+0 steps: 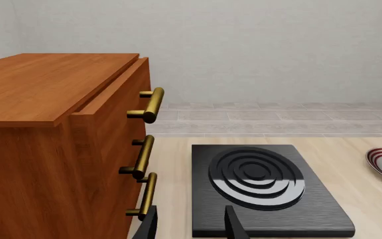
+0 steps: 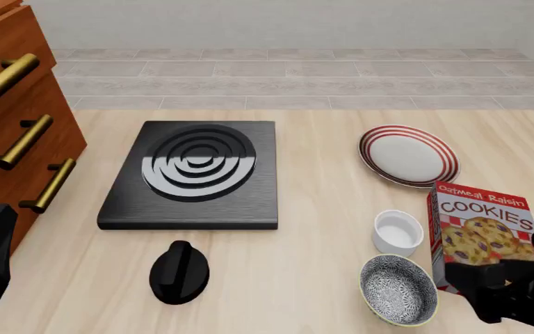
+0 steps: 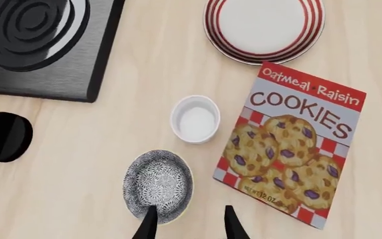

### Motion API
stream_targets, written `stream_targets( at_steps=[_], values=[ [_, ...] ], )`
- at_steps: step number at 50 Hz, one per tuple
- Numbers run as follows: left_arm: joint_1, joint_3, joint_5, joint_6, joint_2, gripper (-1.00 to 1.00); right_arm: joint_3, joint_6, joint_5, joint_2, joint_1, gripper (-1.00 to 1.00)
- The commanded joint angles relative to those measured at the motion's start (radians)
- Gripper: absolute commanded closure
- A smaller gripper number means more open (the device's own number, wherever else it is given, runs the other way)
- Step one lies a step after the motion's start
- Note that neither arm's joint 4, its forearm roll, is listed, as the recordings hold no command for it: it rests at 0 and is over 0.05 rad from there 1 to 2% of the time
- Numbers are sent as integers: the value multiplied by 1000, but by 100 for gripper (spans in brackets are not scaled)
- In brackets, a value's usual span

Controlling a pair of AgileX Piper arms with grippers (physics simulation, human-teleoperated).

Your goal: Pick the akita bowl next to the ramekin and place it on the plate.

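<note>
Sitting on the pale wooden table [image 2: 304, 278] near its front edge, the akita bowl [image 2: 398, 289] is a small round dish whose inside is packed with fine black-and-white speckle, with a dark rim and a pale outer wall. It stands upright and nothing is in it. Just beyond it stands the ramekin [image 2: 398, 232] — plain white, straight-sided, narrower than the bowl — close to it but apart. A box of oatmeal-raisin cookies [image 2: 478, 233] lies flat just to the right of both, and farther back lies the plate [image 2: 408, 154], white with red rings round its rim, well apart from the bowl. In the right wrist view the right gripper [image 3: 188, 222] has its two dark fingers spread apart with nothing between them; one fingertip [image 3: 148, 219] overlaps the bowl's near rim, while the other lies over bare wood between the bowl and the box, so the jaws straddle the bowl's right-hand edge — whether they touch it cannot be told. In the front view that gripper sits low at the bottom right, beside the bowl. The left gripper [image 1: 191, 224] is likewise parted and holds nothing, pointing toward the black hob [image 2: 192, 174] beside the wooden drawer cabinet [image 2: 7, 118].
</note>
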Motion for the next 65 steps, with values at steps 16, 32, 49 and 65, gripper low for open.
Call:
stream_targets(
  at_steps=[16, 32, 49, 65],
  values=[
    [0, 0, 0, 0, 0, -100, 48, -41, -47, 50, -64, -100],
    [0, 0, 0, 0, 0, -100, 56, 16, -115, 145, -26, -100],
    [0, 0, 0, 0, 0, -100, 39, 76, -196, 236, 25, -100],
    [0, 0, 0, 0, 0, -100, 46, 98, -267, 313, 56, -100]
  ],
)
